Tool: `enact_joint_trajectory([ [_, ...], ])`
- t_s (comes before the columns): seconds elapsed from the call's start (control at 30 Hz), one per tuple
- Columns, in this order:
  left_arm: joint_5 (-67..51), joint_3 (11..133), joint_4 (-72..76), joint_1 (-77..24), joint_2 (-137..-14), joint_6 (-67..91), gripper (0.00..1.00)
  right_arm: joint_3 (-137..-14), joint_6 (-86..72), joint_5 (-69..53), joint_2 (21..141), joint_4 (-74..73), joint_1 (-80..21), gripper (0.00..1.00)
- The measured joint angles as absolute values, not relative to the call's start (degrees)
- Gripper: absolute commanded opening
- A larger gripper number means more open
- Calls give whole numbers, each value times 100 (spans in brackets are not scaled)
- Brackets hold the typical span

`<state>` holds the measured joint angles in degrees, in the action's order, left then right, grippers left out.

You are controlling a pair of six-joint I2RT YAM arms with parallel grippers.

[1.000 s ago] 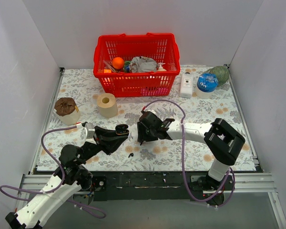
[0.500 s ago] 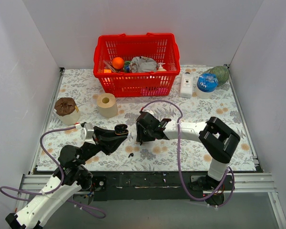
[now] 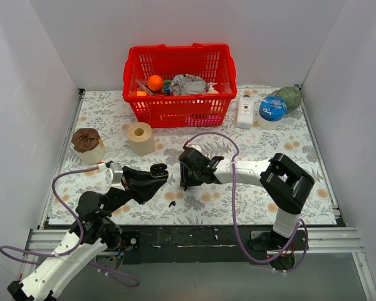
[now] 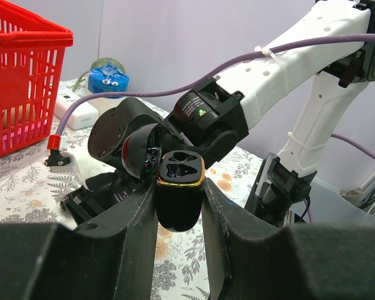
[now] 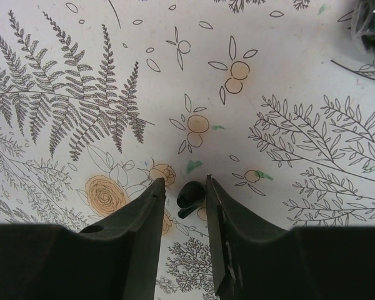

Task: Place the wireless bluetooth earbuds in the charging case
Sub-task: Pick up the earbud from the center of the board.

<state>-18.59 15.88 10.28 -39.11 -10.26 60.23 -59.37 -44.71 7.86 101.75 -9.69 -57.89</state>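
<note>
1. A floral-patterned table (image 3: 313, 157) seen from above, with two robot arms reaching in from its near edge.
2. The left gripper (image 3: 158, 170) is clamped on the charging case (image 4: 181, 200), held off the table near the middle. The case's lid is flipped open, and its dark sockets face up.
3. The right gripper (image 3: 182, 185) points down at the table just right of the case. Its fingers are partly spread and hold nothing.
4. One black earbud (image 3: 172, 203) lies on the table, just near and left of the right gripper. In the right wrist view another shows between the two fingertips (image 5: 161, 187).
5. A red basket (image 3: 175, 106) stands at the far side, with a tan tape roll (image 3: 140, 138) to its near left.
</note>
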Motion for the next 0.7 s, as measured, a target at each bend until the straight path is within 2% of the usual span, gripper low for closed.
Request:
enact_joint_trajectory([
  [0.7, -1861, 1588, 1026, -3911, -1017, 6027, 0, -5721, -4501, 847, 10136, -613, -5859, 27],
])
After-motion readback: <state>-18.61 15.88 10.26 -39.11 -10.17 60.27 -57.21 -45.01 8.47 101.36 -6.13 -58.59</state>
